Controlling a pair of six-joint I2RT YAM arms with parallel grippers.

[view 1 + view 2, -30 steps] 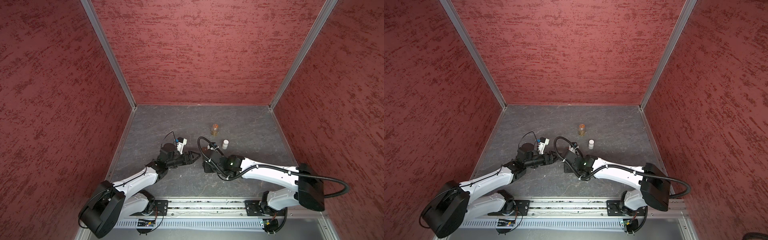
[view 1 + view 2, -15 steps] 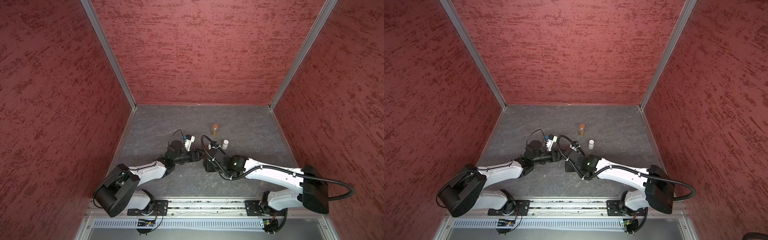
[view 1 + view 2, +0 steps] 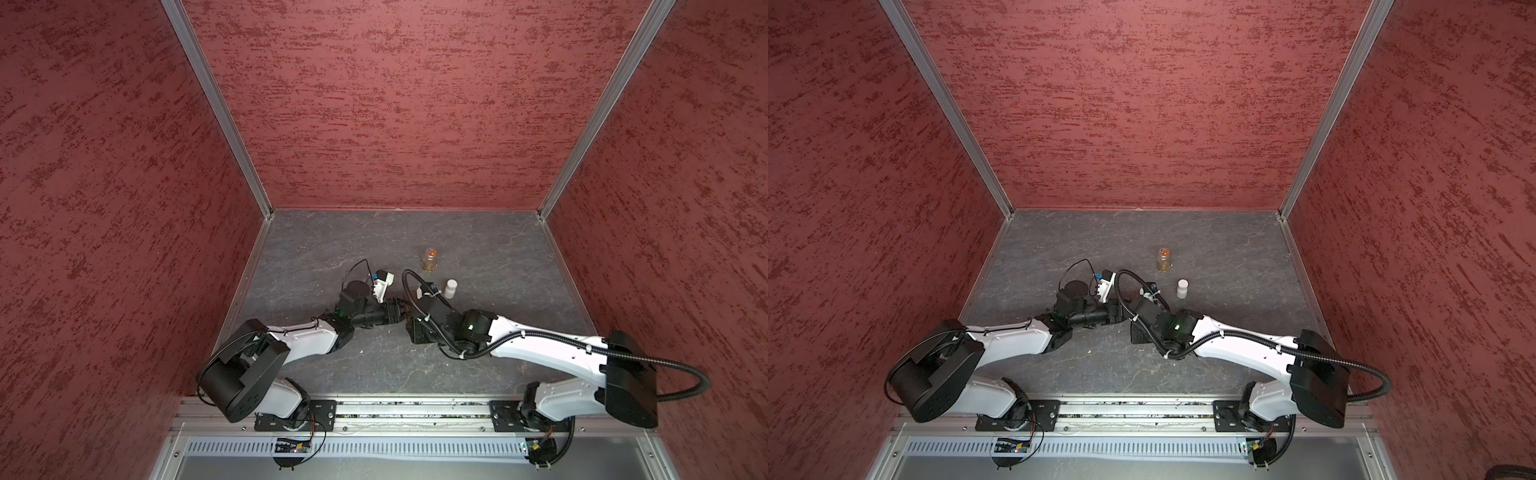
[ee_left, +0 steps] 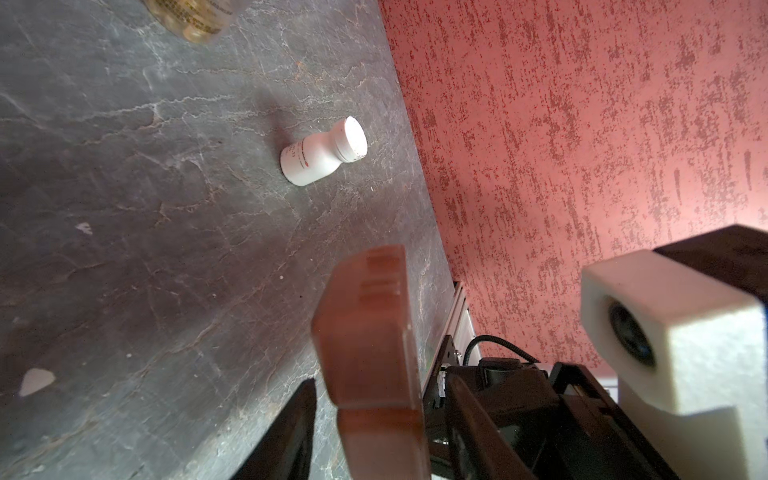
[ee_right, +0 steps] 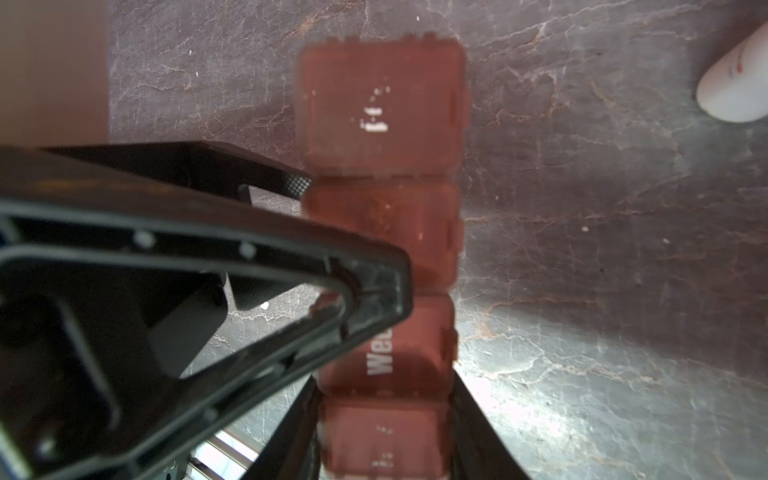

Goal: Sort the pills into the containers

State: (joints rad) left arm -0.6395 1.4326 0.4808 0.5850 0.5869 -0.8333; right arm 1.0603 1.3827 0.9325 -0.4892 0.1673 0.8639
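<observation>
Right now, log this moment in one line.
right gripper: shut on pill organizer | left gripper: at its side, grip unclear | white bottle, amber bottle: upright

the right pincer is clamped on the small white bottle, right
Not quite. The right pincer is clamped on the brown strip of containers, as the right wrist view shows. The small white bottle stands apart from it in both top views, with nothing gripping it.
</observation>
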